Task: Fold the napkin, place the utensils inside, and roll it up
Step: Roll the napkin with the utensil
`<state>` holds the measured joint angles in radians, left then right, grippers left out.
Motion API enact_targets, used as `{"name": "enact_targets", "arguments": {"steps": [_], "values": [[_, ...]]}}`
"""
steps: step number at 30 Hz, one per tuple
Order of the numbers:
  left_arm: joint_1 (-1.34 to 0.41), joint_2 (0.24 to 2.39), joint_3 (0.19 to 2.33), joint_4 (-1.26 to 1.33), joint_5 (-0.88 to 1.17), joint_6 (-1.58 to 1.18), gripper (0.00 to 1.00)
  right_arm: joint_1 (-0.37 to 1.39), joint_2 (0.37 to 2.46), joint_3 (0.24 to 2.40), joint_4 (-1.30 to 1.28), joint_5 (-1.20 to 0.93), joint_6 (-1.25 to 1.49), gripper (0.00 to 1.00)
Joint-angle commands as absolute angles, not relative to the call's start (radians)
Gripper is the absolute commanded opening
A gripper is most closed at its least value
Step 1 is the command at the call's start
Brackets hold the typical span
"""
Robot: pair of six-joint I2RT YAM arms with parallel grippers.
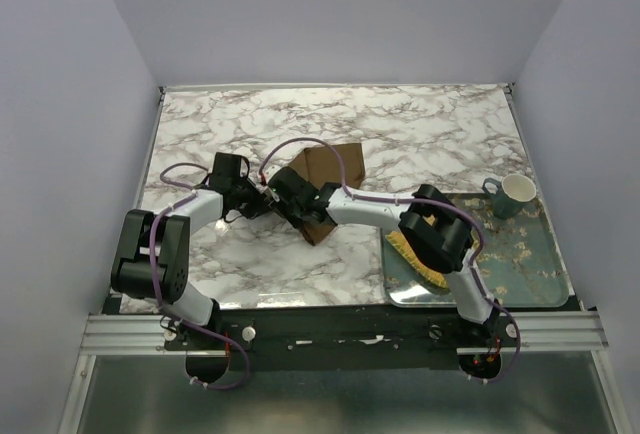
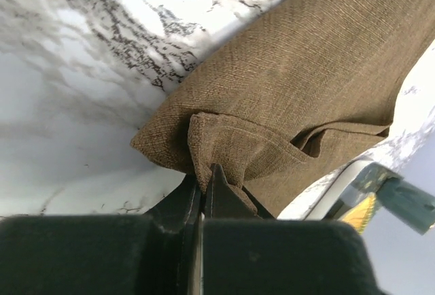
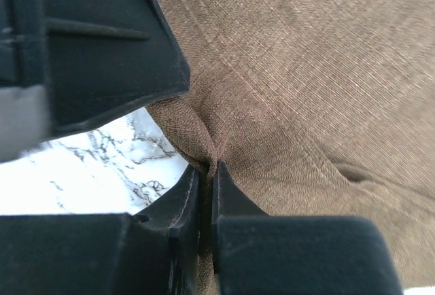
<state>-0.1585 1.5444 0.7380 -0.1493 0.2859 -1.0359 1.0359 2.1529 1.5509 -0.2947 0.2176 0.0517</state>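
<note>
Napkin (image 1: 325, 189) on marble, corners pinched shut in left end effector (image 2: 202, 176), right end effector (image 3: 207, 166)

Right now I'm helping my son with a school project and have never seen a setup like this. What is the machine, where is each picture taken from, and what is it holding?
These are two robot arms bolted at the near edge of a marble table. The wide picture comes from a fixed camera above and behind them; the other two come from cameras on each wrist, looking past that arm's own two fingers.

On the table lies a brown napkin. Both arms reach to it: the left gripper is shut on a folded corner, and the right gripper pinches another bunch of the cloth.

At the right sits a teal tray carrying a mug and a yellow mat, partly hidden by the right arm. I can't see a fork in any view.
</note>
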Motion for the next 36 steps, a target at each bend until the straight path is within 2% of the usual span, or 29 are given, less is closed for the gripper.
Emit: {"name": "enact_targets", "arguments": {"steps": [1,3,9,16,21,26,32,35,36], "values": [[-0.155,1.52,0.787,-0.146,0.285,-0.954,0.17,0.982,2.189,1.522,-0.39,-0.135,0.117,0.01],[-0.153,1.496,0.795,-0.149,0.255,-0.917,0.34,0.947,2.187,1.528,-0.399,-0.225,0.138,0.01],[-0.155,1.387,0.831,-0.231,0.183,-0.806,0.63,0.847,2.195,1.502,-0.335,-0.53,0.215,0.01],[-0.156,1.238,0.729,-0.238,0.228,-0.788,0.57,0.744,2.267,1.509,-0.273,-0.813,0.31,0.0],[-0.172,1.192,0.657,-0.205,0.279,-0.792,0.62,0.71,2.315,1.519,-0.267,-0.874,0.345,0.01],[-0.204,1.212,0.652,-0.311,0.275,-0.863,0.63,0.686,2.349,1.525,-0.247,-0.913,0.362,0.01],[-0.236,1.213,0.6,-0.232,0.262,-0.95,0.67,0.676,2.364,1.535,-0.242,-0.911,0.367,0.01],[-0.236,1.241,0.62,-0.247,0.276,-0.93,0.58,0.672,2.371,1.54,-0.241,-0.91,0.367,0.01],[-0.236,1.241,0.627,-0.259,0.265,-0.931,0.49,0.672,2.373,1.54,-0.242,-0.91,0.367,0.01]]}}
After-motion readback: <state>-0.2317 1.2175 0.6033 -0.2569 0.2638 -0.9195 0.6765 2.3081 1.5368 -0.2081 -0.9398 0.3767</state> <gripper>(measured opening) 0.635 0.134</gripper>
